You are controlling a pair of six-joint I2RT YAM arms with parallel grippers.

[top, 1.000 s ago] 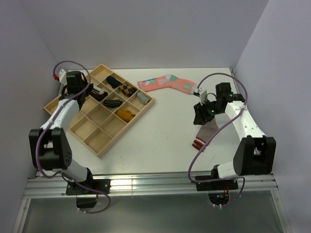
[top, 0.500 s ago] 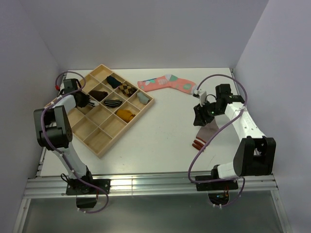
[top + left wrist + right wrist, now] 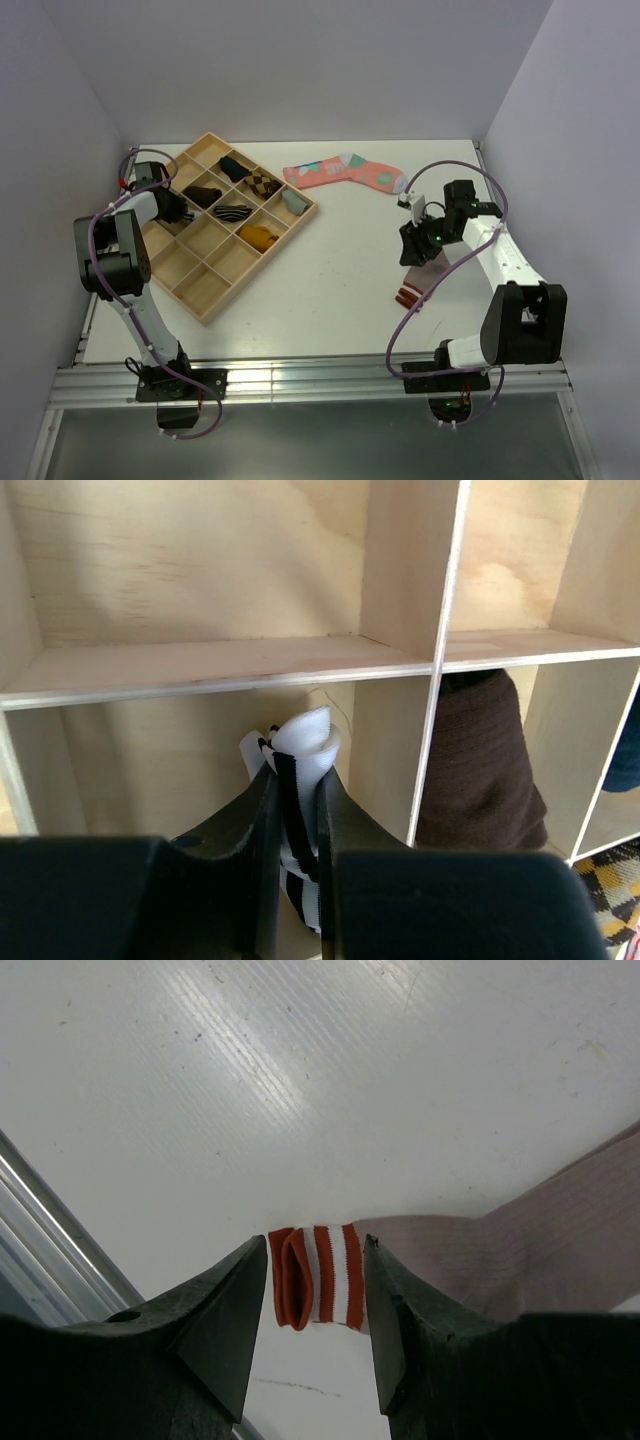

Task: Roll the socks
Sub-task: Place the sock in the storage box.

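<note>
My left gripper (image 3: 297, 780) is shut on the white sock (image 3: 303, 738), a rolled bundle with dark stripes pinched between its fingers. It hangs inside a left compartment of the wooden tray (image 3: 220, 667). From above, the left gripper (image 3: 170, 207) sits at the tray's left side and the white sock is hidden there. The taupe-brown sock (image 3: 420, 276) lies flat on the table at the right, its red-striped cuff (image 3: 320, 1282) pointing to the near edge. My right gripper (image 3: 314, 1260) hovers open over that cuff, one finger on each side, apart from it.
The wooden tray (image 3: 203, 288) holds several rolled socks in its far compartments, a dark brown one (image 3: 480, 765) next to my left gripper. A coral-pink sock (image 3: 345, 171) lies at the back of the table. The right wall stands close to the right arm.
The left arm has lowered and its gripper has moved down to the tray's left side, still holding the white sock. The right gripper has shifted slightly toward the near edge.
</note>
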